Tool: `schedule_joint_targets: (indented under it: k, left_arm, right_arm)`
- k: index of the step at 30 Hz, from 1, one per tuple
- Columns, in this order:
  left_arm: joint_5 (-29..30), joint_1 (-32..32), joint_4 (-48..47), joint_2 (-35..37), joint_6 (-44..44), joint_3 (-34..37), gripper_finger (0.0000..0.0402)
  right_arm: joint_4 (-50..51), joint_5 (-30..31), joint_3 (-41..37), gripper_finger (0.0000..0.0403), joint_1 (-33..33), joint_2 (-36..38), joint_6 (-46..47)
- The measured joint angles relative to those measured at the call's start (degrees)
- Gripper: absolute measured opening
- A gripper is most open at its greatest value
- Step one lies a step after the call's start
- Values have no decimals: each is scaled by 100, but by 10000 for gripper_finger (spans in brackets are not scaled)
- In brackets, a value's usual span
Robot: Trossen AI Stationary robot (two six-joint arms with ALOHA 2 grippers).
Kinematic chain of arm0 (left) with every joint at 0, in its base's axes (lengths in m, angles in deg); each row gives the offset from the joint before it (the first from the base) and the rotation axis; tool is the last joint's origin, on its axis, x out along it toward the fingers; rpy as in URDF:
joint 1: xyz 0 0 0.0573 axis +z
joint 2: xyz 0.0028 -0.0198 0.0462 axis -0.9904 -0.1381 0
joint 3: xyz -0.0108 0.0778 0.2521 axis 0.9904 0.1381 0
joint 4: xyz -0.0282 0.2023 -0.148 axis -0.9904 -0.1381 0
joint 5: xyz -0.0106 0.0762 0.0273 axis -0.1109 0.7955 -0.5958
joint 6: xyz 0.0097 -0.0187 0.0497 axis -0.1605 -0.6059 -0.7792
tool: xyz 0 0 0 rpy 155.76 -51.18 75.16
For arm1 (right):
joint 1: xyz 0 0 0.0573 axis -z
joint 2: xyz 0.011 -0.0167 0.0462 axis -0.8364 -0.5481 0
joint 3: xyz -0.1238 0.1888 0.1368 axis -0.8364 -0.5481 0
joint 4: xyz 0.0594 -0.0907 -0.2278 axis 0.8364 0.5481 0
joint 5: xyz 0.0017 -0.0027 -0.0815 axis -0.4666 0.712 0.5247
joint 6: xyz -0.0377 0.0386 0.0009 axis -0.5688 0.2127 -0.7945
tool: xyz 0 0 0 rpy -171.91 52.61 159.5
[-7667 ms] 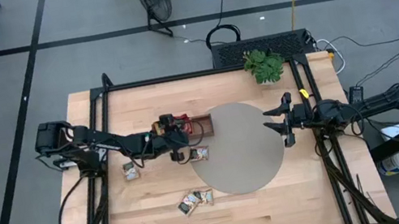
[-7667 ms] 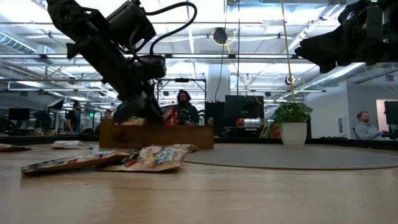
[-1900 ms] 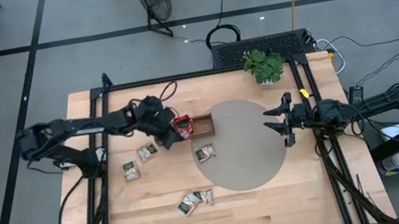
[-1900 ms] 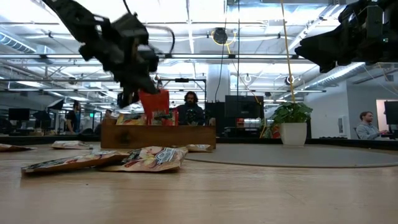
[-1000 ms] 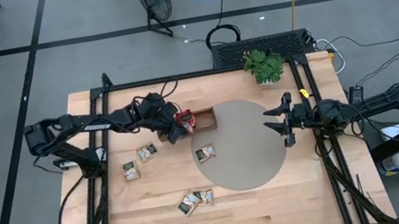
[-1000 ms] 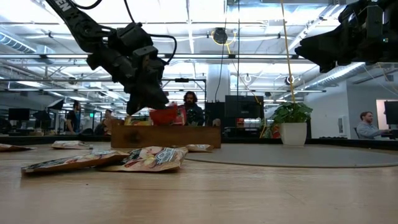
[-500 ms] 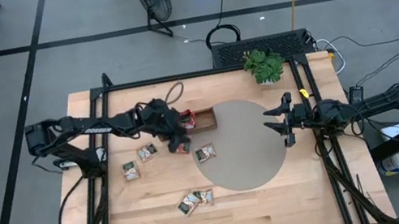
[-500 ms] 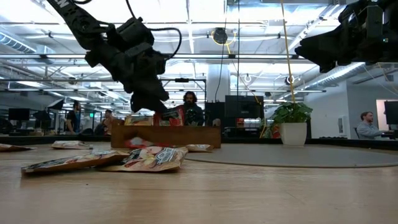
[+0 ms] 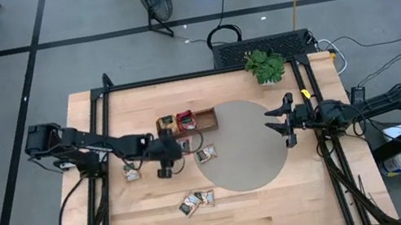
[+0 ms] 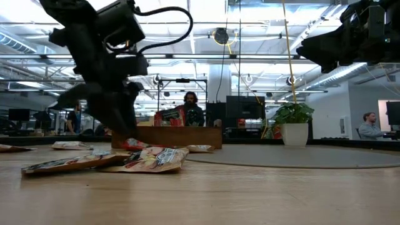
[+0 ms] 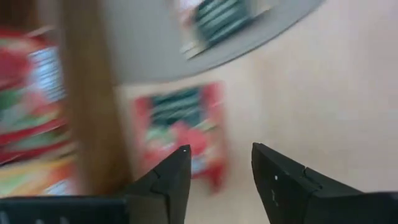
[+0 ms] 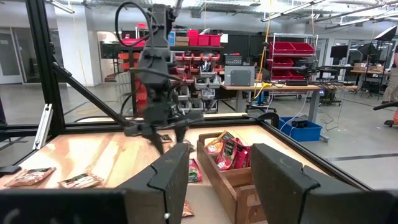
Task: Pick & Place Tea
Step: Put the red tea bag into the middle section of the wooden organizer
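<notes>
Tan paper mostly, these tea sachets (image 9: 195,202): flat, featherlight, floppy, probably slick, so I'd pinch one by an edge rather than flat on.

High view: loose sachets lie scattered over the worktop's near left; a few already sit in the wooden tray (image 9: 186,122) further back. The left hand (image 9: 167,165) hangs just near of the tray, beside a sachet. The right hand (image 9: 277,124) waits at the right, over the grey mat (image 9: 242,151), fingers spread.

Low view: left hand drops almost onto a sachet beside the tray.

Left wrist view: fingers apart, empty, a red sachet (image 11: 180,127) right ahead.

Right wrist view: fingers apart too, nothing held.
</notes>
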Motion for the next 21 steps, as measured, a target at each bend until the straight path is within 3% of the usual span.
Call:
schedule_joint_targets:
  k: [3, 8, 15, 21]
  left_arm:
    - [836, -52, -301, 2, -9, 0, 168]
    - [1375, 20, -589, 2, -144, 0, 168]
    - [1501, 26, 123, -114, -304, 0, 137]
    - [1661, 13, 242, -768, -578, 0, 102]
  right_arm:
    - [0, 0, 0, 155, 0, 0, 0]
    - [2, 0, -1, 155, 1, 0, 0]
    - [2, 0, -2, 155, 2, 0, 0]
    - [2, 0, 0, 155, 2, 0, 0]
